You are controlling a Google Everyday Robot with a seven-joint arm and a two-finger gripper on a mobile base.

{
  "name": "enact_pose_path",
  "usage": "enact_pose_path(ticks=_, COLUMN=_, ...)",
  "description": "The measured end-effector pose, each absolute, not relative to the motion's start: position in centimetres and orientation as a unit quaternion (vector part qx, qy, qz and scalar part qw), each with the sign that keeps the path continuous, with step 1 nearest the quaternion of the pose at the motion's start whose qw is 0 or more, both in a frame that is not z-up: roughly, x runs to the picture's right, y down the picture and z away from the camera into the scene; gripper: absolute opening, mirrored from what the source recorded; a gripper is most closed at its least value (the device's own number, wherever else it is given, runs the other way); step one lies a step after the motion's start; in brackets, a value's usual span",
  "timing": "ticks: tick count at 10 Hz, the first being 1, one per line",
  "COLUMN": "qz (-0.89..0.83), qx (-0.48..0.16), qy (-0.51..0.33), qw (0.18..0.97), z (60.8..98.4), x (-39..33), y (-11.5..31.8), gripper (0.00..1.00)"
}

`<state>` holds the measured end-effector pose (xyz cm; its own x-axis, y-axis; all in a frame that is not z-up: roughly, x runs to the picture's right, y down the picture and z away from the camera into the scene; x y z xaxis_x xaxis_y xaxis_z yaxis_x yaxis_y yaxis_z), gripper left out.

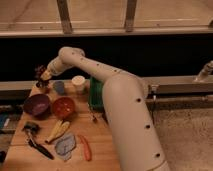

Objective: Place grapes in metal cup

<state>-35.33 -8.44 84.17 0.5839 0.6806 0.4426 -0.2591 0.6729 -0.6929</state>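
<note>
My gripper (41,75) hangs over the far left corner of the wooden table (100,145), at the end of the long white arm. It is shut on the grapes (39,71), a dark reddish bunch that dangles from it just left of the blue-grey cup (58,87). The metal cup is hidden; I cannot make it out under the gripper and the bunch.
A white cup (78,83) stands right of the blue-grey one, with a green bin (96,95) beyond it. In front lie a purple bowl (36,105), an orange bowl (63,107), a banana (57,130), an orange-red carrot-like piece (85,147), a grey cloth (65,146) and a black tool (36,141).
</note>
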Motion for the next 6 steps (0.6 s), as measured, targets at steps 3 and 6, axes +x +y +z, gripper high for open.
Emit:
enact_pose_path(ticks=3, qz=0.273, qx=-0.287, qy=-0.372, qw=0.839, z=84.9, x=-36.9, y=-8.5, gripper=0.00)
enact_pose_path(ticks=6, qz=0.272, qx=-0.273, qy=-0.373, qw=0.844, z=85.8, x=-38.5, y=-8.7, gripper=0.00)
